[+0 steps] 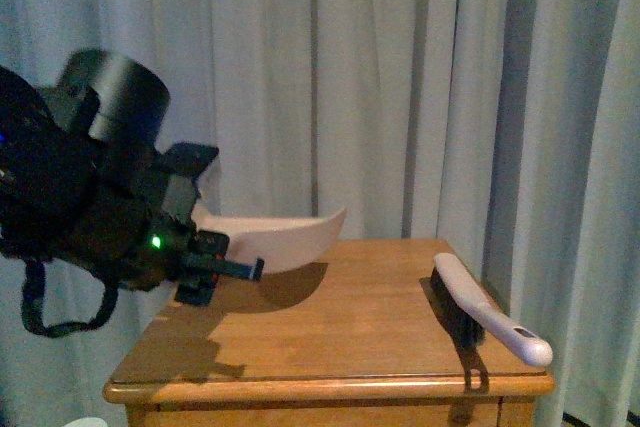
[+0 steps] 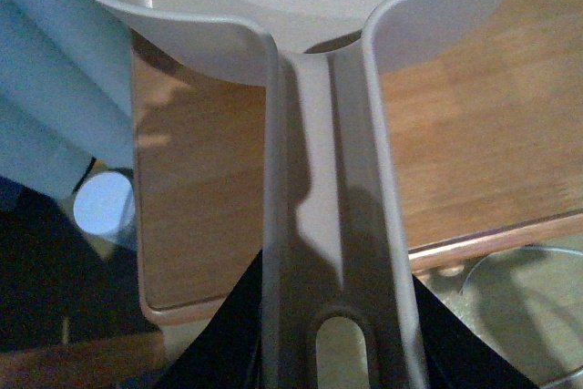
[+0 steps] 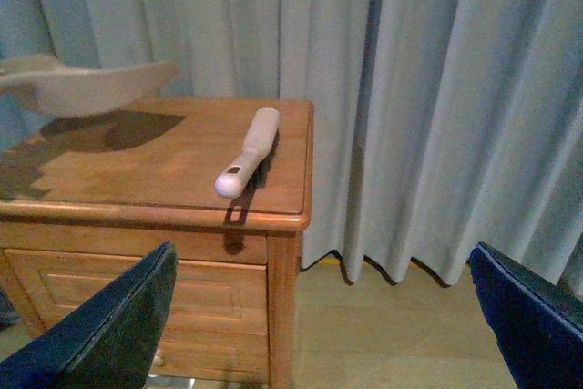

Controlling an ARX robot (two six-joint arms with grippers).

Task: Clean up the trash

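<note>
My left gripper [image 1: 215, 267] is shut on the handle of the beige dustpan [image 1: 290, 237], holding its scoop in the air over the wooden table's [image 1: 330, 347] back left corner. In the left wrist view the dustpan's handle [image 2: 328, 225] runs between the dark jaws of that gripper [image 2: 332, 353], and what shows of the scoop looks bare. The right gripper [image 3: 319, 334] is open, off the table's right side above the floor. The dustpan [image 3: 91, 88] shows far off in that view. The trash is out of view in every frame.
A white-handled brush [image 1: 490, 312] with dark bristles lies along the table's right edge, also the brush [image 3: 248, 150] in the right wrist view. Grey curtains [image 1: 400, 77] hang behind. A round pale object [image 2: 103, 204] and a round rim [image 2: 528, 316] sit on the floor below the table.
</note>
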